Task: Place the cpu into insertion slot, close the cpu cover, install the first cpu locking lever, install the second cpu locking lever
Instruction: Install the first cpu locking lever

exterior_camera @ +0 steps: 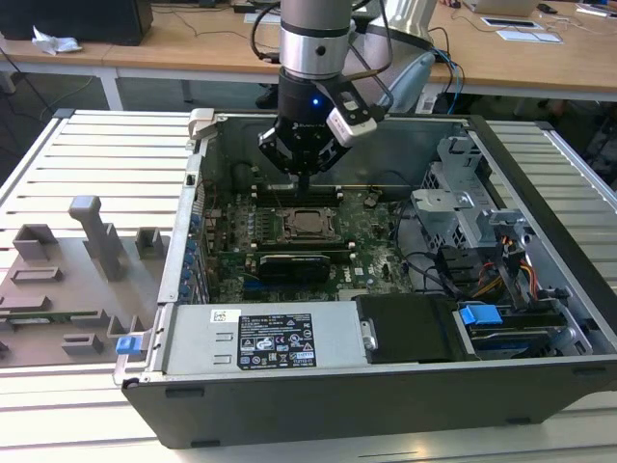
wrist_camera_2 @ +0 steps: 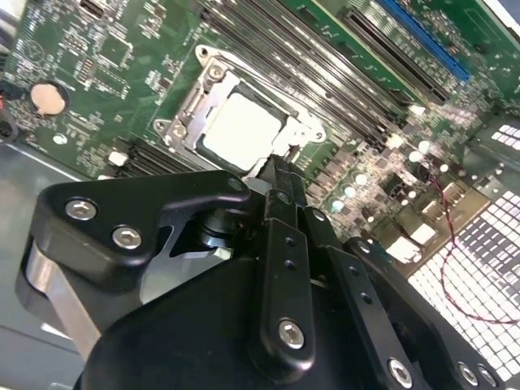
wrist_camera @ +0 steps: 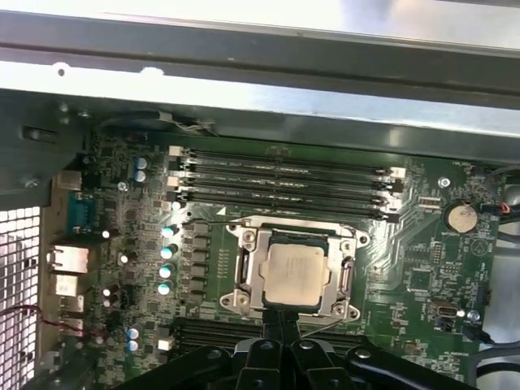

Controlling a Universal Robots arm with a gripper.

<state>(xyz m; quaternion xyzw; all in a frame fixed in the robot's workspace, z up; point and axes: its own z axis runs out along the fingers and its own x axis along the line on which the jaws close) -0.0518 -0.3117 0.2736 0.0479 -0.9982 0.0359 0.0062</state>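
The cpu [wrist_camera: 296,275] lies flat in the insertion slot [wrist_camera: 351,280] on the green board, its pale metal top showing. The cpu cover [wrist_camera: 252,272] lies down around it as a silvery frame. In the second wrist view the cpu [wrist_camera_2: 244,130] and the cpu cover [wrist_camera_2: 191,122] appear again. A thin wire lever [wrist_camera: 213,221] runs along one side of the socket. My gripper [wrist_camera: 280,323] is shut, fingertips together with nothing between them, right at the socket's edge. In the exterior view the gripper [exterior_camera: 302,179] hangs just behind the cpu [exterior_camera: 307,224].
Memory slots [wrist_camera: 284,175] run beside the socket. A black card [exterior_camera: 294,265] sits in front of it. The power supply [exterior_camera: 260,338] and drive cage [exterior_camera: 463,207] fill the case's front and right. A grey fixture tray [exterior_camera: 67,280] lies outside on the exterior view's left.
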